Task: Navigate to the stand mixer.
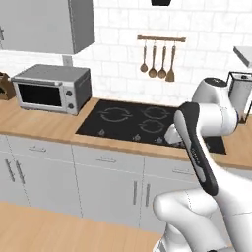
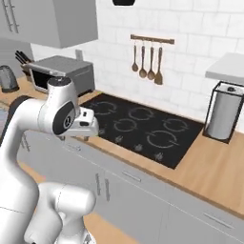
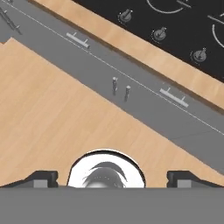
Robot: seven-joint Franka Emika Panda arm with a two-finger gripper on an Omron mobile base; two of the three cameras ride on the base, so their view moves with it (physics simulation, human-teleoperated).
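No stand mixer is in view. My gripper hangs in front of the counter edge, pointing down at the wooden floor. Its two dark fingertips stand far apart at the bottom of the hand view, open with nothing between them. From the right base view the hand sits just before the black cooktop. In the left base view the hand is partly hidden behind my own forearm.
A boxy silver toaster oven stands on the wooden counter left of the cooktop. Utensils hang on a wall rail. A paper towel holder is on the right, a kettle far left. Grey cabinets run below.
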